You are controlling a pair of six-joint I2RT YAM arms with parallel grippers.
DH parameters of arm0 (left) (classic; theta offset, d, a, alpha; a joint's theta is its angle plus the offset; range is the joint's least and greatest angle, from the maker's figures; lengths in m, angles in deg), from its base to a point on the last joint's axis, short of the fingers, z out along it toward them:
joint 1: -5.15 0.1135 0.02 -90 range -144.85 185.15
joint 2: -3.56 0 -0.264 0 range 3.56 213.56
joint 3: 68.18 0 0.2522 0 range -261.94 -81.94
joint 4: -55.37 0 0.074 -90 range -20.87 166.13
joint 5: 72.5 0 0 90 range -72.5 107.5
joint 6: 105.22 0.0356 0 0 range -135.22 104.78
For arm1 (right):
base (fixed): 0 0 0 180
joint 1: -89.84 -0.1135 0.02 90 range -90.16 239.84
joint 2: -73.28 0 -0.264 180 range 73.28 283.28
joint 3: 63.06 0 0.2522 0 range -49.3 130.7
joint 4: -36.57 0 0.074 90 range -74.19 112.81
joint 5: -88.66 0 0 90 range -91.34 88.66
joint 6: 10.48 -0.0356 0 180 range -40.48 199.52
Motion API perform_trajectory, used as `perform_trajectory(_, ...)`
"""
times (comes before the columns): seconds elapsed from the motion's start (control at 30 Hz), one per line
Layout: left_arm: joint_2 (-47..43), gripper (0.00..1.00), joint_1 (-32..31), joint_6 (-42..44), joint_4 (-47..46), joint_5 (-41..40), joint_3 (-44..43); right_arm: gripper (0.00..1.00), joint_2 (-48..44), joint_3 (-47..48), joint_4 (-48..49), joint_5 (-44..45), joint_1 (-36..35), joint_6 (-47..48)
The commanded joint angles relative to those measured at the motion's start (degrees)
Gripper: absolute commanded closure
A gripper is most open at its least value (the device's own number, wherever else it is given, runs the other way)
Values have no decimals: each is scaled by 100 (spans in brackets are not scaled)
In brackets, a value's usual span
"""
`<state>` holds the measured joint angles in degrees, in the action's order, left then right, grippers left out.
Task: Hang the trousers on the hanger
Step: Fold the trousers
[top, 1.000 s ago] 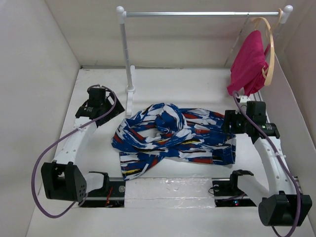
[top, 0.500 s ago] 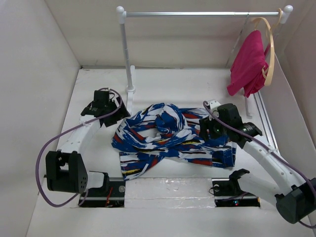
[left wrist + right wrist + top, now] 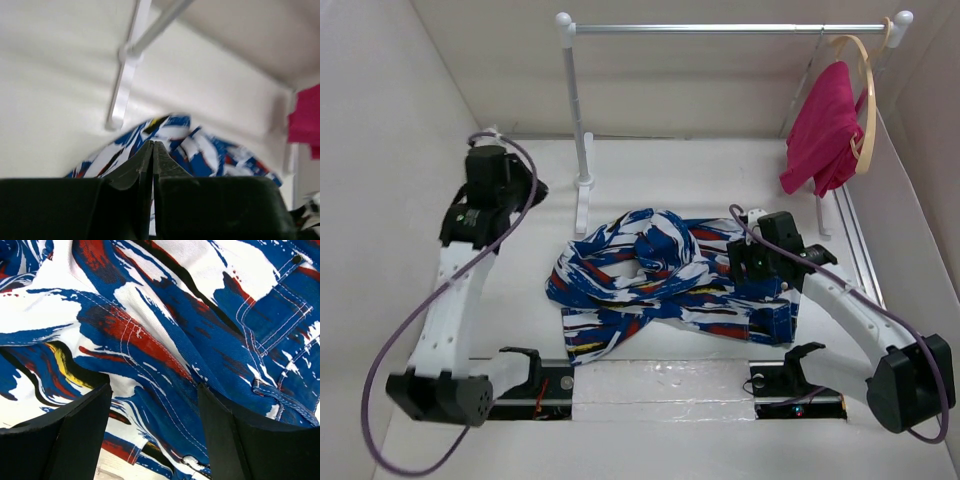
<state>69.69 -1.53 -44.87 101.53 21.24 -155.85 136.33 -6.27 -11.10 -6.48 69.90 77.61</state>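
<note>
The trousers (image 3: pixel 660 275) lie crumpled in a heap mid-table, printed in blue, white, red and black. My right gripper (image 3: pixel 747 265) hovers low over their right side. In the right wrist view it is open (image 3: pixel 154 392), with the trousers (image 3: pixel 165 325) spread between and beneath its fingers (image 3: pixel 75 435). My left gripper (image 3: pixel 525 195) is raised at the back left, apart from the cloth. In the left wrist view it is shut (image 3: pixel 152 146) on nothing, with the trousers (image 3: pixel 200 150) beyond. The hanger's curved tan wooden outline shows clearly around the pink garment.
A white rack has a rail (image 3: pixel 720 29) across the back and a post (image 3: pixel 578 120) standing just left of the trousers. A pink garment (image 3: pixel 825 125) hangs on a wooden hanger (image 3: pixel 866 100) at the rail's right end. White walls close in on both sides.
My left arm has risen and swung back left, and its gripper has gone from open to shut. My right gripper has moved left from the table's right side onto the trousers.
</note>
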Motion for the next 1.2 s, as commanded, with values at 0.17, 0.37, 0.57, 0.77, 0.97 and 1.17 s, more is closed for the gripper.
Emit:
perform_trajectory(0.17,-997,95,0,115,961,-1184,-723,23,50,92,350,-249,324,358)
perform_trajectory(0.37,-188,34,0,258,437,-156,929,23,67,285,333,-487,272,428)
perform_trajectory(0.57,488,16,0,477,-408,890,1405,23,-20,163,394,-724,79,376)
perform_trajectory(0.77,1297,24,0,785,-646,1215,1563,23,-100,-84,543,-654,-133,209)
perform_trajectory(0.97,1473,63,0,934,-499,1225,1950,23,-3,74,605,-531,-133,24)
perform_trajectory(1.17,789,100,0,514,115,303,1197,23,269,311,737,-610,-80,112)
